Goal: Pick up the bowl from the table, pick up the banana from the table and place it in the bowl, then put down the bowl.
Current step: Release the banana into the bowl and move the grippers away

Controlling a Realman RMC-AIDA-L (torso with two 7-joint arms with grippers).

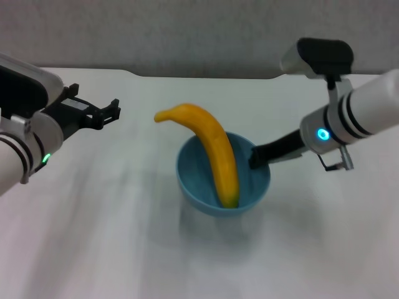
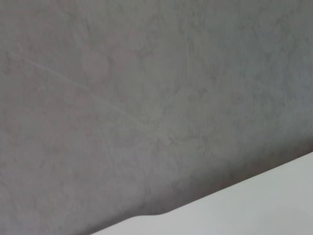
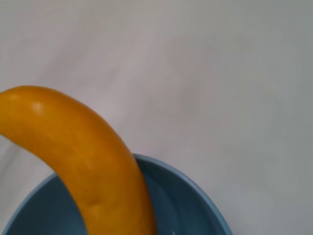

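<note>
The light-blue bowl (image 1: 206,187) is at the middle of the white table (image 1: 87,237). The yellow-orange banana (image 1: 215,146) lies in it, one end at the bowl's bottom and the other sticking out over the far-left rim. My right gripper (image 1: 255,156) is shut on the bowl's right rim. I cannot tell whether the bowl rests on the table or hangs just above it. My left gripper (image 1: 103,109) is open and empty, raised to the left of the bowl. The right wrist view shows the banana (image 3: 83,156) and the bowl's rim (image 3: 195,205) up close.
The table's far edge with its shallow notch (image 1: 206,75) lies behind the bowl, with a grey wall beyond. The left wrist view shows only that wall and a corner of the table (image 2: 274,196).
</note>
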